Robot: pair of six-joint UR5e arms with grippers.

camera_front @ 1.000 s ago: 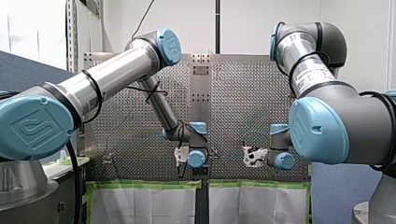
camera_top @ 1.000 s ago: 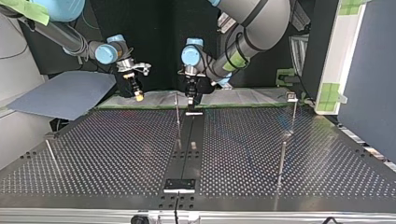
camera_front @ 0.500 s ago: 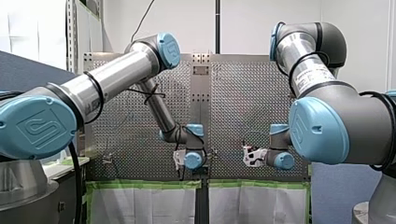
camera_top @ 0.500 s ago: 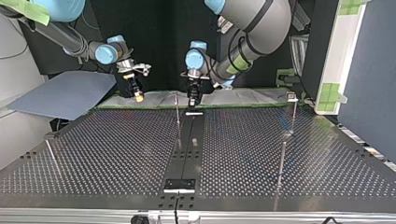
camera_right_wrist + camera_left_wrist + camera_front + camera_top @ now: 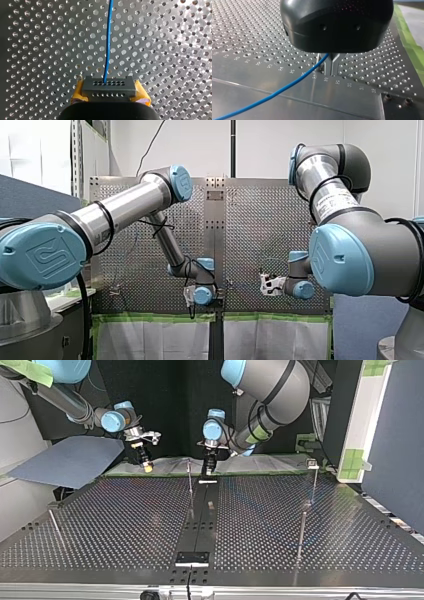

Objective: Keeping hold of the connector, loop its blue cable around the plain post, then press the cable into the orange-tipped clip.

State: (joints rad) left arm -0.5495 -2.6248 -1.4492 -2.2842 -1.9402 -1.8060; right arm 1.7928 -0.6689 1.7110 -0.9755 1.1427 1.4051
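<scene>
- Now my right gripper [image 5: 109,97] is clamped on the grey connector [image 5: 109,86], which sits crosswise between its yellow pads [image 5: 78,92].
- From the connector's face the blue cable [image 5: 107,42] runs straight ahead of the gripper, above the perforated table [image 5: 37,50].
- Seen from the top view, this gripper hangs at the table's far edge, toward that view's left.
- My left gripper [image 5: 331,68], black with metal fingers [image 5: 336,65], points down at the table with its tips almost on the surface.
- Its fingers are drawn narrow, tips together, and the cable slips in between their upper parts.
- From there the cable sweeps away to the side, low over the table.
- By the top view, this gripper is at the far edge where the dark middle strip [image 5: 200,525] begins, just beside a thin post [image 5: 190,485].
- Both grippers are well apart.
</scene>
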